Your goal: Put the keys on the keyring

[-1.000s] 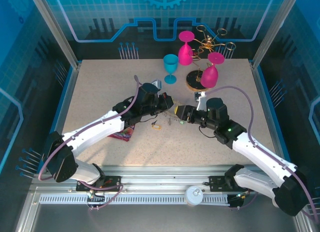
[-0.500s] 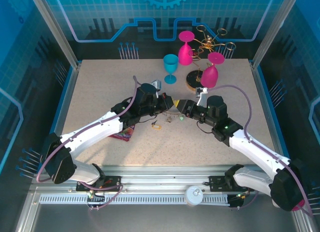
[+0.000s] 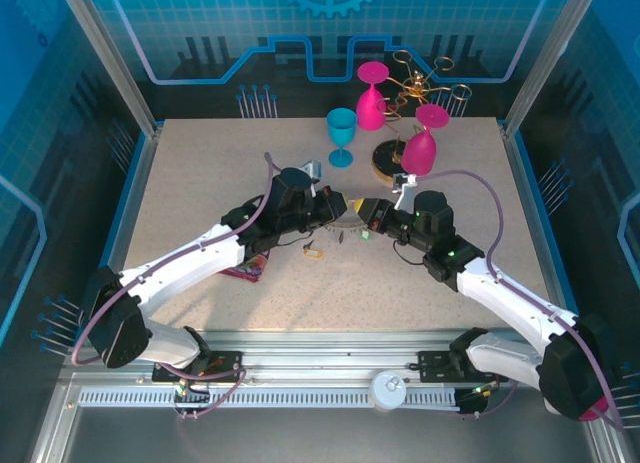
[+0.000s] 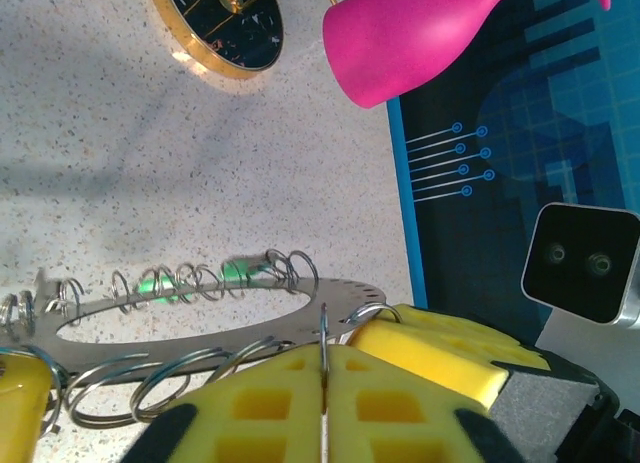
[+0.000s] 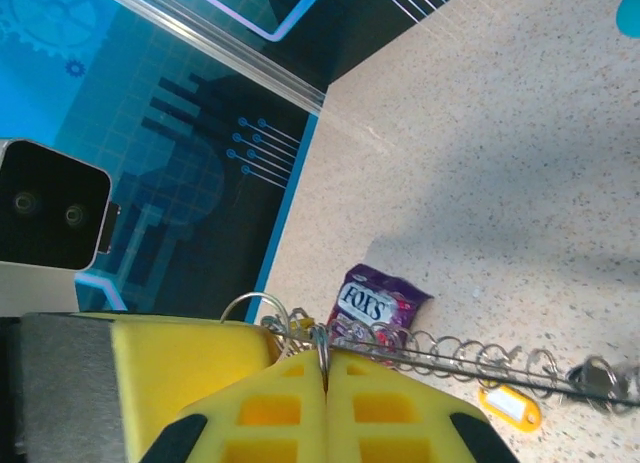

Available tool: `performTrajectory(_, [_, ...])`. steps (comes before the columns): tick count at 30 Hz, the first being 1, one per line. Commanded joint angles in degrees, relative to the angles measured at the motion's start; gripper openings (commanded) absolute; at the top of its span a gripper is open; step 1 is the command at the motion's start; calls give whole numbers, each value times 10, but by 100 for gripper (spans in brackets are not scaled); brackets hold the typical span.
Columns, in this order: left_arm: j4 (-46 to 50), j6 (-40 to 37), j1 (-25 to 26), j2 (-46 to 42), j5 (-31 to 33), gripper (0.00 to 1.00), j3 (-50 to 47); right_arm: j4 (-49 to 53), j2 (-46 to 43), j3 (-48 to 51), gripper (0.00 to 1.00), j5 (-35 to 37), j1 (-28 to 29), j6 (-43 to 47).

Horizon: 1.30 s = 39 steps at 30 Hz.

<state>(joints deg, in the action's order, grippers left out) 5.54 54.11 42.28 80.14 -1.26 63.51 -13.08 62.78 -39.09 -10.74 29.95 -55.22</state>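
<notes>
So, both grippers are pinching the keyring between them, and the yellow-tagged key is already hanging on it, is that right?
Not quite. The yellow-tagged key is not on the keyring; it lies on the table, apart from the ring, as the top external view shows. The left gripper and the right gripper do both pinch the keyring between them.

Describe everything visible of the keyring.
The flat grey metal keyring is a thin band with an open centre and small wire loops lining its outer rim. It sits roughly level between the two arms, over the middle of the speckled beige table. The left tool and right tool each pinch a rim loop, yellow pads shut.
</notes>
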Motion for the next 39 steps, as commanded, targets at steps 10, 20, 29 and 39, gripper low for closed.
performTrajectory(10, [-67,-50,4,-45,80,56,-64,255,-19,-99,0,-50,-26,280])
performTrajectory(20, [-101,-514,-48,-76,-18,66,-88,477,32,-241,0,-85,-33,633])
performTrajectory(29, [-65,-736,-94,-99,-268,56,-140,366,32,-199,0,-191,-56,736])
performTrajectory(39, [-102,-853,-95,-87,-345,46,-142,297,18,-155,0,-269,-55,873])
